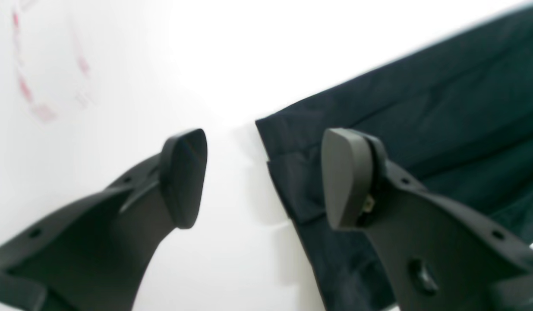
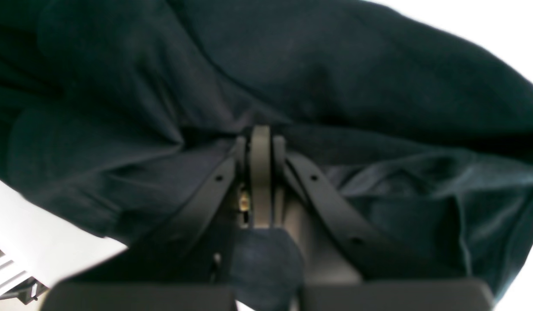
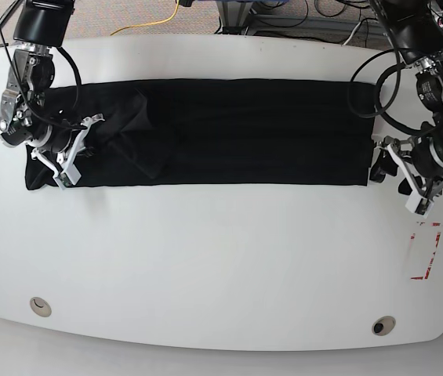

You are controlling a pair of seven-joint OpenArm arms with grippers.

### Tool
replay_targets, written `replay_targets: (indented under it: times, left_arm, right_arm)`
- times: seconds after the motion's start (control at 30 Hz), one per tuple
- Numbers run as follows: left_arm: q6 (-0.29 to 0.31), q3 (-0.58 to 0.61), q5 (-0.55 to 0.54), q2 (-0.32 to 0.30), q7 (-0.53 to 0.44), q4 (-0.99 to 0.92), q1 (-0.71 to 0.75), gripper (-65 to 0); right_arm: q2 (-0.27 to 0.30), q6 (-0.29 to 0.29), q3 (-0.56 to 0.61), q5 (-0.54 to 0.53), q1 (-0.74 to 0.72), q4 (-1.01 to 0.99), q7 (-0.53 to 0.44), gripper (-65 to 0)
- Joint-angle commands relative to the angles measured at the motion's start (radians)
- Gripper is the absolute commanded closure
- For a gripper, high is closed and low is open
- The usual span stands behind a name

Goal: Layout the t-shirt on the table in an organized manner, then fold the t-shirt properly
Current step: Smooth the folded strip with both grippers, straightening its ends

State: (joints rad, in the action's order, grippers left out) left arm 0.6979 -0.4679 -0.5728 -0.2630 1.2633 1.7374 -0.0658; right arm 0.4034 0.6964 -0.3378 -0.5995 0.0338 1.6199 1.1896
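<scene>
The black t-shirt [image 3: 229, 131] runs lengthwise across the counter [image 3: 221, 266]. Left tool [image 1: 263, 178], jaws apart, hovers above the table just off its right-end corner; right tool [image 2: 261, 142] is clamped on its left end.

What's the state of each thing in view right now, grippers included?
t-shirt: lying on the table as a long flat band, bunched and wrinkled near the right gripper's end.
left gripper: open, empty, in the air just beyond the shirt's end edge.
right gripper: shut on the t-shirt fabric.
table: white, red tape outline bare.
</scene>
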Motion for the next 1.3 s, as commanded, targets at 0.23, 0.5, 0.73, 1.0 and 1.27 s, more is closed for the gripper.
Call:
replay_targets:
  times: [0.23,0.5,0.73,1.0,1.27]
  left_arm:
    - [0.0,-0.165,-0.089,-0.011,0.043,-0.149,0.05,-39.6]
    - [0.0,-0.17,-0.091,-0.012,0.043,-0.221,0.116,-39.6]
    - [0.0,-0.165,-0.086,0.008,0.042,-0.265,0.125,-39.6]
    - [0.0,-0.121,-0.083,0.026,0.011,-0.345,0.094,-39.4]
    - [0.0,-0.019,-0.091,0.029,-0.017,-0.366,0.08,-39.4]
  right_arm:
    - [0.019,0.002,-0.005,-0.015,-0.001,0.013,-0.015,0.0]
    - [0.015,0.002,-0.004,-0.018,0.001,0.013,-0.015,0.0]
    - [0.015,0.002,-0.001,-0.023,0.001,0.013,-0.015,0.0]
    - [0.015,0.002,-0.001,-0.023,0.001,0.013,-0.015,0.0]
    - [0.015,0.002,-0.002,-0.023,0.001,0.015,-0.015,0.0]
